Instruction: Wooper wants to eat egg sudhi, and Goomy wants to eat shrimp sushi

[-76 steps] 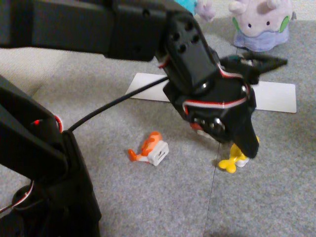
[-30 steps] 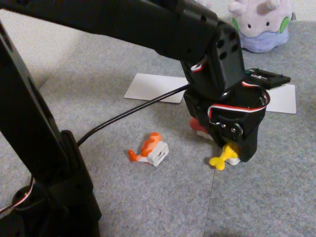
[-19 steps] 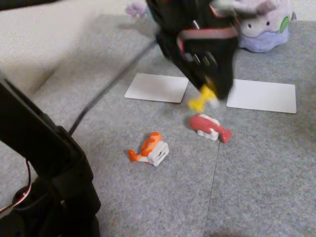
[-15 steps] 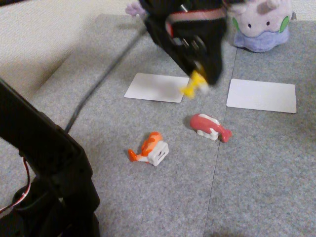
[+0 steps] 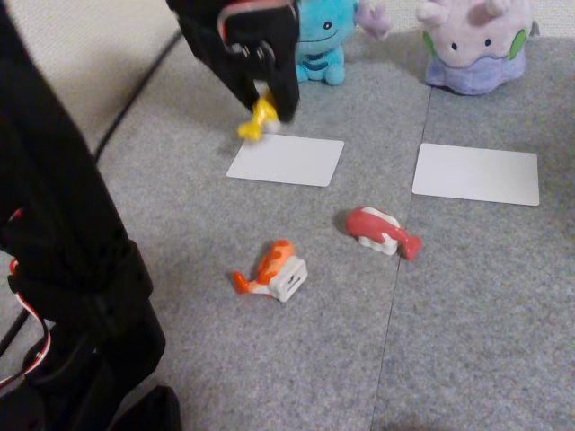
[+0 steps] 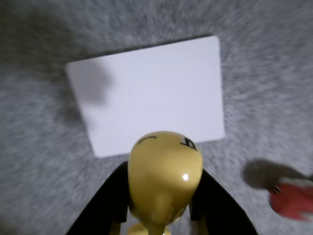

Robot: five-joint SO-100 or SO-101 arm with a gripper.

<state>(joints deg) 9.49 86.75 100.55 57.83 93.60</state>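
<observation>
We have the egg sushi (image 5: 255, 118) pinched between the black fingers of the gripper (image 5: 263, 112), lifted clear of the grey carpet, forked tail hanging down and to the left in the fixed view. What the coming move turns on, we judge, is the white card (image 5: 286, 160) in front of Wooper (image 5: 322, 40): in the fixed view it lies just below and to the right of the held piece, and in the wrist view the card (image 6: 146, 93) spreads directly ahead of the yellow topping (image 6: 165, 169).

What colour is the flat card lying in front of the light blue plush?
White, plain and unmarked; the flat card shows best in the wrist view, in front of the light blue plush.
</observation>
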